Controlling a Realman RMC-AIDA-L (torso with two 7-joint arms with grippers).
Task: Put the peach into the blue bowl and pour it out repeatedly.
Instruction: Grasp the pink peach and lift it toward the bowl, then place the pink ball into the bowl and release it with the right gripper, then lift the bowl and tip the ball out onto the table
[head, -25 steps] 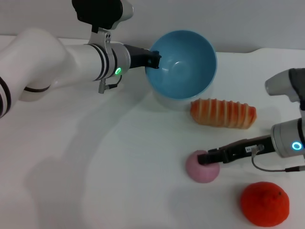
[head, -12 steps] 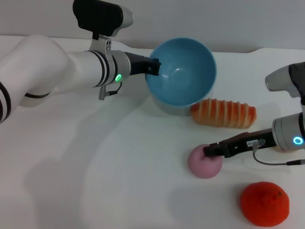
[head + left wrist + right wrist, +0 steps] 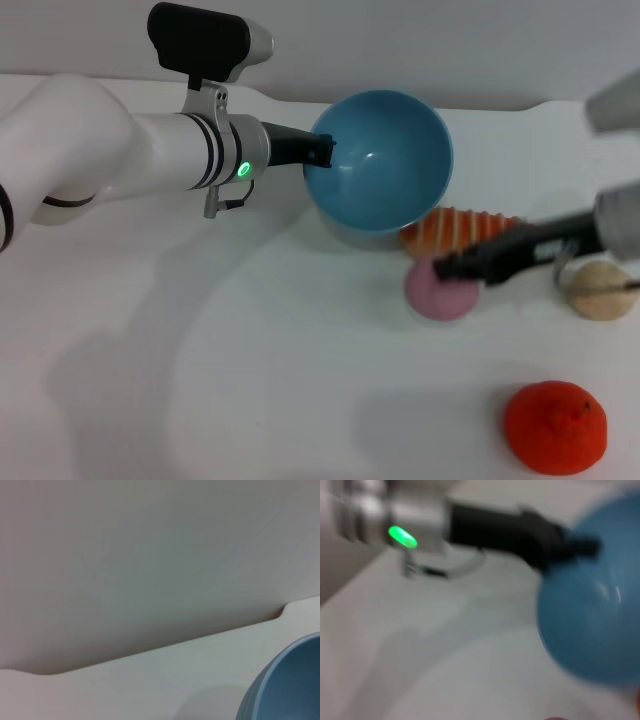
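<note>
Light-blue smooth plastic makes the blue bowl [image 3: 379, 160], round and deep, with nothing inside. It is tipped so that its opening faces forward and a little up toward the head camera, its axis leaning away from the far edge of the table [image 3: 200, 380]. It is lifted above the white surface, near the far edge. The left gripper [image 3: 320, 150] is pinching the bowl's rim on the robot's left side; the dark fingers are pressed on it.

The peach [image 3: 438, 291] is a small matte pink-mauve ball, plain and round, so it has no clear long axis. It is below the bowl's lower rim, toward the right edge of the table, and I cannot tell if it touches the surface. The right gripper [image 3: 452, 268] reaches in from the right and grips the peach at its upper side.

Behind the peach lies an orange-and-cream ridged piece [image 3: 455, 226]. A beige round lump [image 3: 603, 290] is near the right edge, and an orange-red bumpy fruit [image 3: 555, 427] near the front right corner.
</note>
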